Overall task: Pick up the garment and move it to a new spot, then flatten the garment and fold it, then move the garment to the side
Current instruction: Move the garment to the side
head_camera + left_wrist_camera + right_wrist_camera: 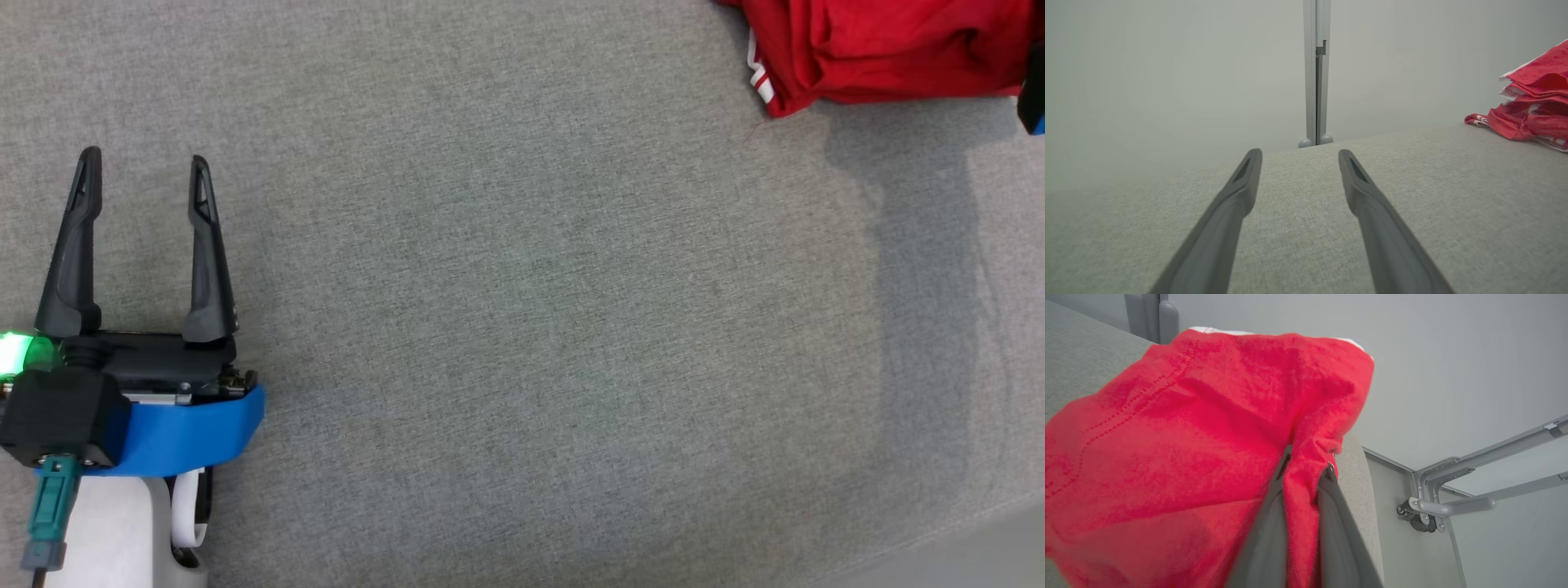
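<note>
- Left gripper (145, 159): lower left of head view, fingers apart, over the grey tabletop (522, 327).
- Right gripper (1309, 459): clamped on a fold of the red garment (882, 49).
- Garment: bunched, upper right of head view.

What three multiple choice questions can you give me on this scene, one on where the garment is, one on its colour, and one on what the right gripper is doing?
1. Where in the head view is the garment?
A. upper right corner
B. lower left corner
C. dead centre

2. What is the garment's main colour?
A. blue
B. red
C. green

3. What state is the right gripper in?
A. wide open, holding nothing
B. shut on the garment
C. shut on nothing

Answers:
1 A: the cloth sits at the top right of the head view.
2 B: its fabric is red, with a little white trim.
3 B: the right wrist view shows a fold of cloth pinched in its closed jaws.
</note>
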Motion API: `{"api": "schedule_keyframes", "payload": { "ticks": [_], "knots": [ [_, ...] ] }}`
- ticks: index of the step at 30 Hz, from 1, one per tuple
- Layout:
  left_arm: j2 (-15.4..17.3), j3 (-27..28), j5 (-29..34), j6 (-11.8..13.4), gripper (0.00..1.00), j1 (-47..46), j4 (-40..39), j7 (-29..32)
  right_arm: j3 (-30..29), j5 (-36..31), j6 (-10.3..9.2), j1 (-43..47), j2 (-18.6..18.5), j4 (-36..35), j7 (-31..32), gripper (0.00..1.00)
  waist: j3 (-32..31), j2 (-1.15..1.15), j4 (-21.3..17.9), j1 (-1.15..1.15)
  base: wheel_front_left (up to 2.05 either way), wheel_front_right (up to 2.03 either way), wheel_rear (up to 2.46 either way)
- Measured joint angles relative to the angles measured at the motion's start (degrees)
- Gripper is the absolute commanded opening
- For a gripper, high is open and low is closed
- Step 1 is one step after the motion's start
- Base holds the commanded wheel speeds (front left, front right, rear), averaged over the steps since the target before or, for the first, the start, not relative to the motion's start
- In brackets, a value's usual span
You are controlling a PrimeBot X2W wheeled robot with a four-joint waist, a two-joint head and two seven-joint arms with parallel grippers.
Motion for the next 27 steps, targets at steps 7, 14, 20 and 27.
{"api": "schedule_keyframes", "payload": {
  "ticks": [7,14,20,27],
  "knots": [
    [0.5,0.7,-0.2,0.6,1.0,-0.1,-0.9,0.1,1.3,0.8,0.0,-3.5,0.9,8.2,0.5,0.57,1.2,-0.01,1.1,0.0,0.0,0.0,0.0],
    [0.0,0.3,-1.1,1.1,1.0,-0.2,1.0,-0.5,-0.7,-1.0,0.0,-5.8,3.7,17.8,-6.1,1.0,0.3,0.0,3.5,0.0,0.0,0.0,0.0],
    [-1.2,0.5,-2.2,2.0,1.0,0.6,4.2,-1.1,-2.8,-2.4,0.0,-5.3,7.1,18.1,-11.5,1.0,-4.4,-0.02,6.0,-0.01,0.0,0.0,0.0],
    [-2.3,1.3,-3.7,2.6,1.0,4.3,7.2,-1.3,-11.5,-5.4,0.0,5.8,11.4,3.3,-11.8,1.0,-11.9,-0.03,9.5,-0.01,0.0,0.0,0.0]
  ]
}}
